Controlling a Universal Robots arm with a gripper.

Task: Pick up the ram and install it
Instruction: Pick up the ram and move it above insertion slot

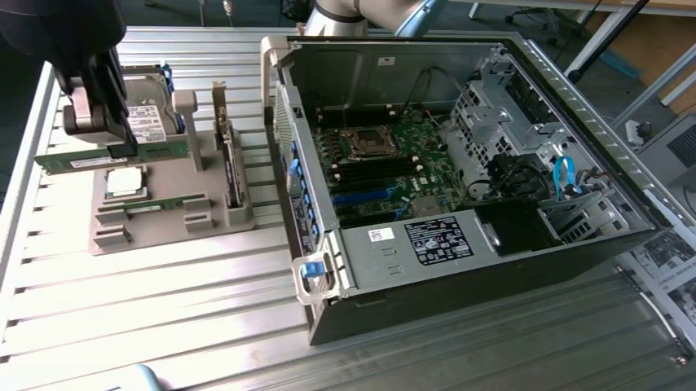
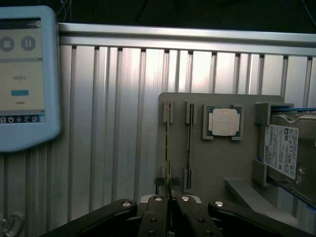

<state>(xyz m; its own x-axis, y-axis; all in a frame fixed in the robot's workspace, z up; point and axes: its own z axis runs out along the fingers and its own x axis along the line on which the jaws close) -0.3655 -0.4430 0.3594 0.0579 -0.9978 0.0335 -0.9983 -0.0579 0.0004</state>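
Right by me, the gripper (image 2: 169,200) has its jaws pinched closed on the ram (image 2: 168,148), gripping the thin green stick edge-on well above the grey holder tray (image 2: 217,163). It is clear of its slot. Its long axis runs along the tray's slots. Below it are a second stick (image 2: 189,143), the processor (image 2: 224,122) and the hard drive (image 2: 281,150). Farther off, toward the exterior view's right, stands the open computer case (image 1: 326,269), its near wall between the ram and the motherboard (image 1: 425,151).

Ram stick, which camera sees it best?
The exterior view: the ram shows its long green side there. The wrist view sees it edge-on, just a thin line pinched in the shut gripper.
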